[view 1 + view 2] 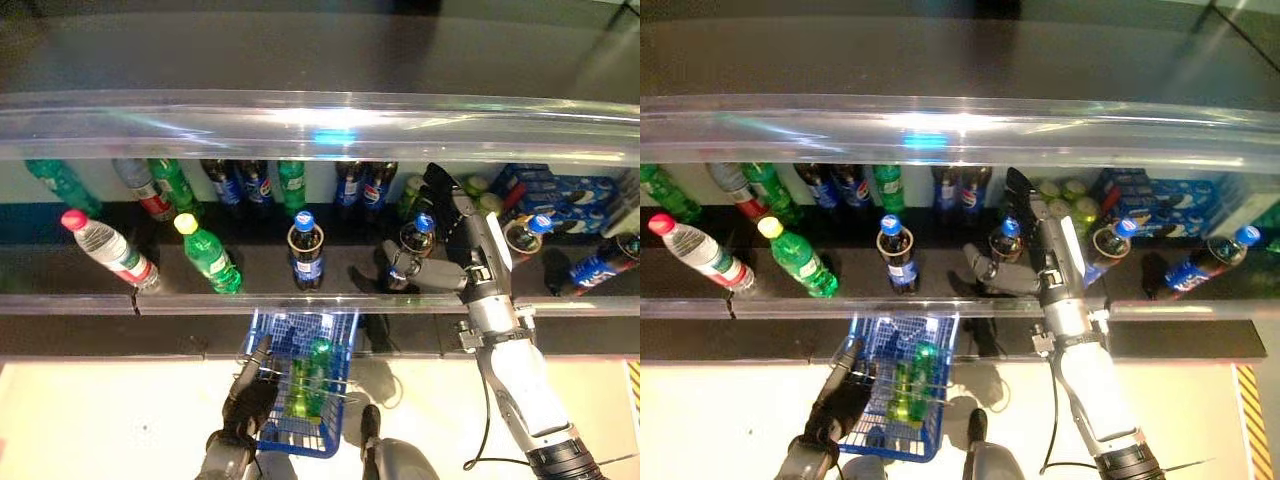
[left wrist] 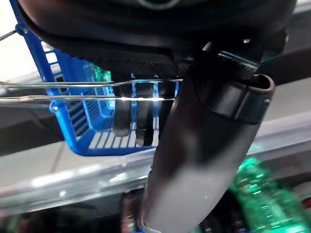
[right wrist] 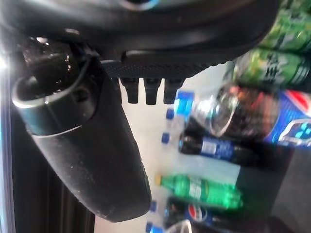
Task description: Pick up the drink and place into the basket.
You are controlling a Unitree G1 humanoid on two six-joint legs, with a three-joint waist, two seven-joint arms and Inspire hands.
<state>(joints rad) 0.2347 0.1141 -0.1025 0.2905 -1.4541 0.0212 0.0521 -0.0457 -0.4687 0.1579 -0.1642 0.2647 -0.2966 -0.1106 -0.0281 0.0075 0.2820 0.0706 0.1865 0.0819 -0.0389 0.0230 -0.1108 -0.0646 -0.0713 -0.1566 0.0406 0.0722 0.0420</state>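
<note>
A dark cola bottle with a blue cap (image 1: 420, 235) stands on the black shelf, also in the right wrist view (image 3: 228, 114). My right hand (image 1: 470, 245) reaches into the shelf right beside it, fingers straight toward the back row and thumb (image 1: 405, 272) spread in front of the bottle's base; the hand is open. My left hand (image 1: 250, 385) is shut on the thin wire handles (image 2: 73, 85) of the blue basket (image 1: 295, 447), which hangs in front below the shelf. A green bottle (image 1: 312, 375) lies in the basket.
The shelf holds a cola bottle (image 1: 306, 250), a green bottle with a yellow cap (image 1: 208, 255), a water bottle with a pink cap (image 1: 110, 250), more bottles at the back and blue packs (image 1: 560, 195) at the right. A clear rail (image 1: 200, 300) runs along the shelf front.
</note>
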